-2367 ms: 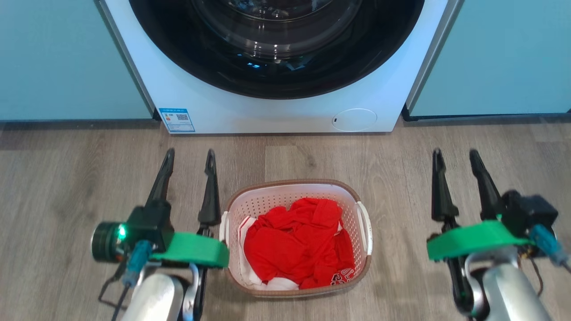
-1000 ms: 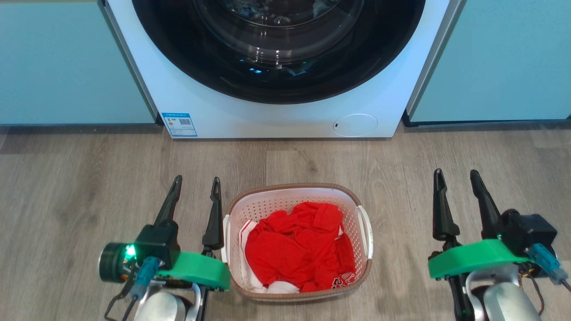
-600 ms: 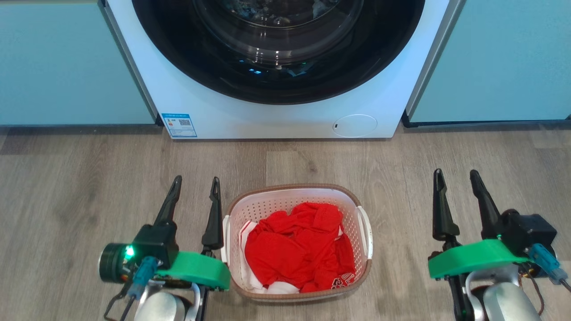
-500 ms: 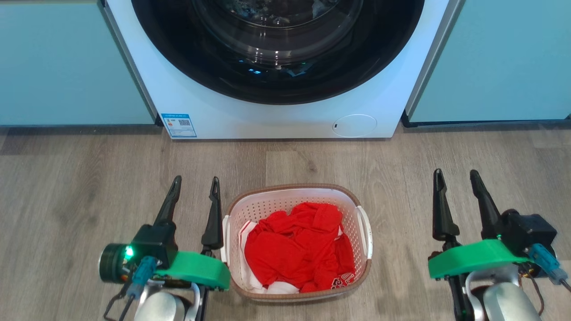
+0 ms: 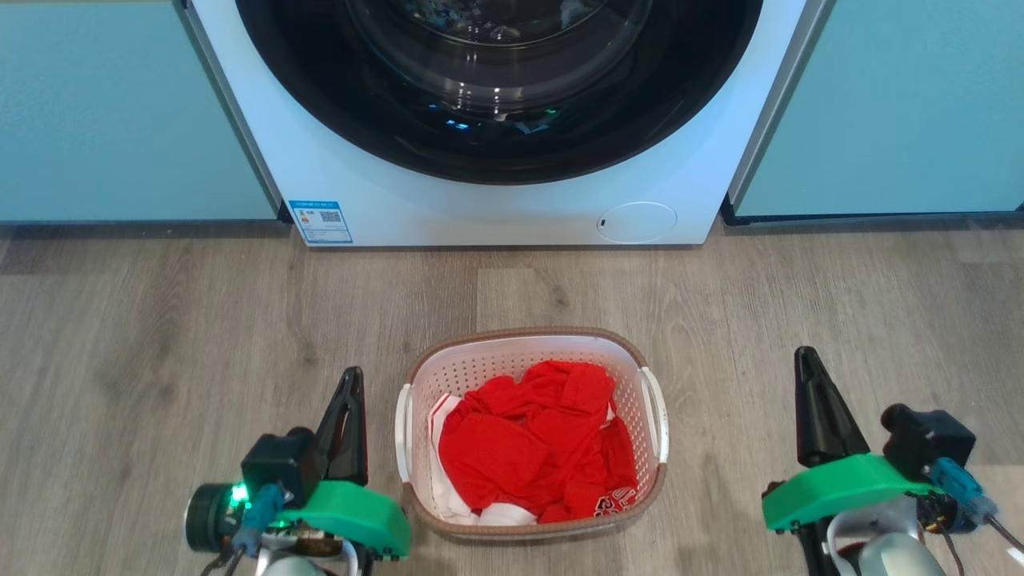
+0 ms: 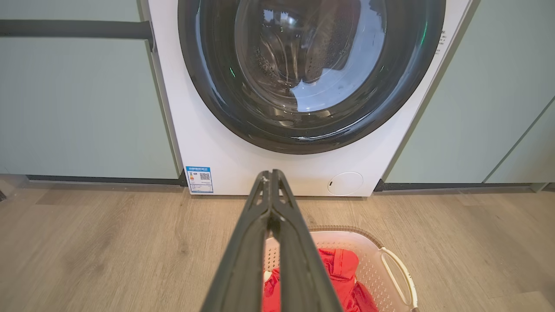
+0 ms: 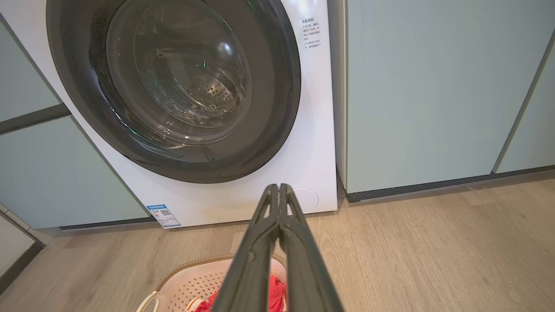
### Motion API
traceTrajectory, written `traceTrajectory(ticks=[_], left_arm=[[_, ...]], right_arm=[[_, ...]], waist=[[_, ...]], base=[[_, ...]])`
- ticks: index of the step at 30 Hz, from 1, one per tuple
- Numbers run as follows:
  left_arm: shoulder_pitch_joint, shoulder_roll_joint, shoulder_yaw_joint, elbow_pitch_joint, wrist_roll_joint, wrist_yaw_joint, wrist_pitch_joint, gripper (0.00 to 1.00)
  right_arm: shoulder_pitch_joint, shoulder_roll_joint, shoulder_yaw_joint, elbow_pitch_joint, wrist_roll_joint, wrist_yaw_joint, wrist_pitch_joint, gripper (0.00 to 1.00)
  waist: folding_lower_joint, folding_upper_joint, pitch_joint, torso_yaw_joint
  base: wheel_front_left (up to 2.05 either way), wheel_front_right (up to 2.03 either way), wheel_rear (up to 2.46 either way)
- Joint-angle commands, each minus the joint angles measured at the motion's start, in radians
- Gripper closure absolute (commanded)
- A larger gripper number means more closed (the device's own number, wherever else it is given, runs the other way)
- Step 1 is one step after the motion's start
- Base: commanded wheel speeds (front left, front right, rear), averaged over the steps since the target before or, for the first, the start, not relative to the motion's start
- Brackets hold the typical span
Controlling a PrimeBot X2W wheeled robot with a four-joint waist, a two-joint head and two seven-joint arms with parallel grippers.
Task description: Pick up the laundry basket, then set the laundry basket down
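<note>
The laundry basket (image 5: pixel 478 365) is coloured white, patterned with small holes, and rimmed in brown; red cloth (image 5: pixel 520 444) with white patches is held inside it. Behind the basket, a white washing machine (image 5: pixel 496 212) ringed in black is flanked by pale teal cabinets (image 5: pixel 120 112). The floor (image 5: pixel 160 320) is grained grey-brown.

Three views facing the washing machine (image 5: pixel 448 216)
Head high, looking down; wrists lower, nearer; all share its door (image 5: pixel 496 120) and laundry basket (image 5: pixel 520 332).
</note>
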Motion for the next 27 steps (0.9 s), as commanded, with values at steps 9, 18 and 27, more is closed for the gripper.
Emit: traceTrajectory(ticks=[9,18,27], left_arm=[[-0.036,0.009,0.030,-0.021,-0.146,-0.023,0.021,1.00],[-0.044,0.014,0.049,-0.008,-0.243,-0.040,0.039,1.00],[-0.052,0.019,0.073,0.004,-0.351,-0.058,0.060,1.00]], right_arm=[[-0.032,-0.010,-0.011,-0.015,0.134,0.001,0.023,1.00],[-0.039,-0.015,-0.018,-0.003,0.224,0.001,0.041,1.00],[-0.048,-0.019,-0.026,0.009,0.323,0.002,0.062,1.00]], waist=[[0.0000,0.0000,-0.006,-0.006],[0.0000,0.0000,-0.010,-0.010],[0.0000,0.0000,-0.015,-0.014]], base=[[0.00,0.00,0.00],[0.00,0.00,0.00],[0.00,0.00,0.00]])
